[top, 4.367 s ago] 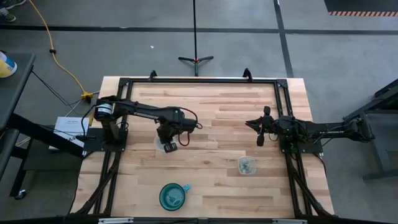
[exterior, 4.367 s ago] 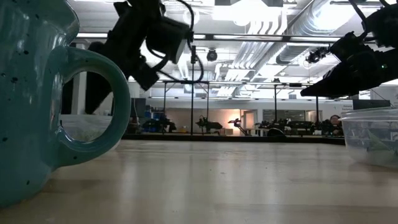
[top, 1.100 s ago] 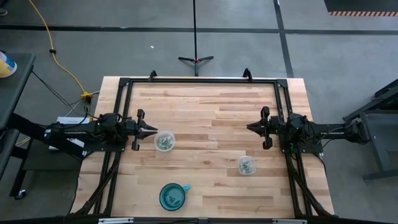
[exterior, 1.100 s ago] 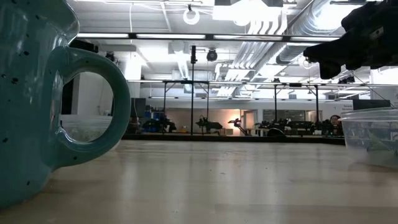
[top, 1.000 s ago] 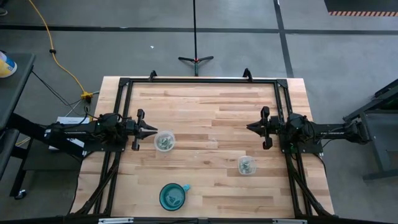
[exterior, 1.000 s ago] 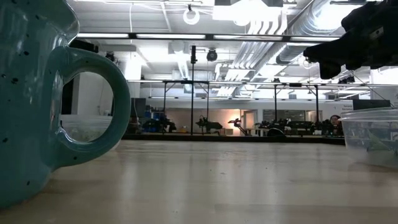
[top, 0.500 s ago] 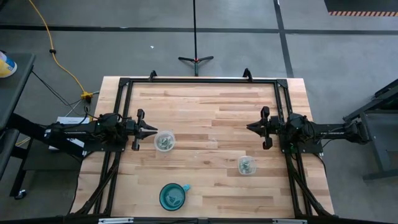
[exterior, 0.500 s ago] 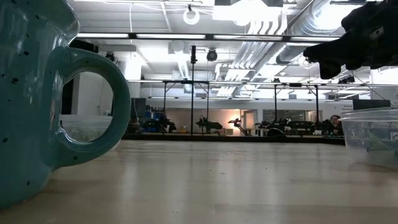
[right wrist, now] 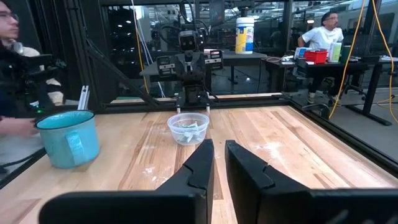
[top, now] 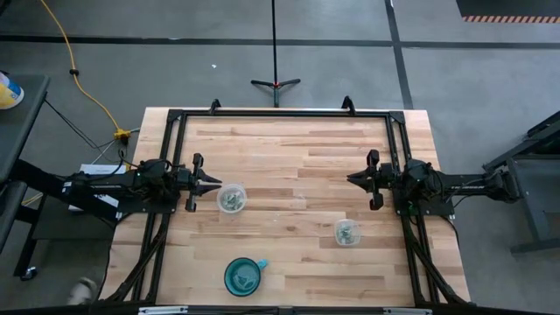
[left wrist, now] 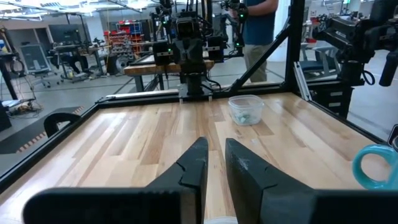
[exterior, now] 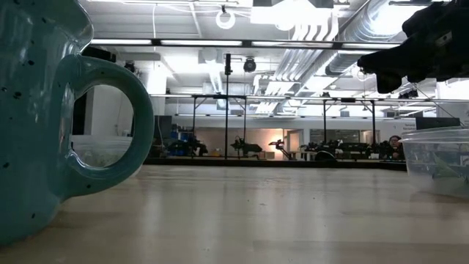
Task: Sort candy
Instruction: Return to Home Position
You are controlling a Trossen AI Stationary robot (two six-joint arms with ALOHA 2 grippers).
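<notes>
Two small clear plastic cups stand upright on the wooden table. One cup (top: 232, 199) is just in front of my left gripper (top: 214, 185), and the other cup (top: 346, 232) is nearer the front, below my right gripper (top: 352, 179). Each holds pale green and silvery candy (right wrist: 188, 126), which also shows in the left wrist view (left wrist: 246, 114). A teal mug (top: 244, 276) stands near the front edge. My left gripper is part open and my right one shut, both empty, level above the table, pointing at each other across it. I see no loose candy on the table.
A black frame (top: 280, 113) runs around the table's far and side edges. Bare wood (top: 289, 166) lies between the two arms. In the low view the mug (exterior: 44, 110) fills the left. People (right wrist: 12, 50) are beyond the table, one at a far desk (right wrist: 326, 31).
</notes>
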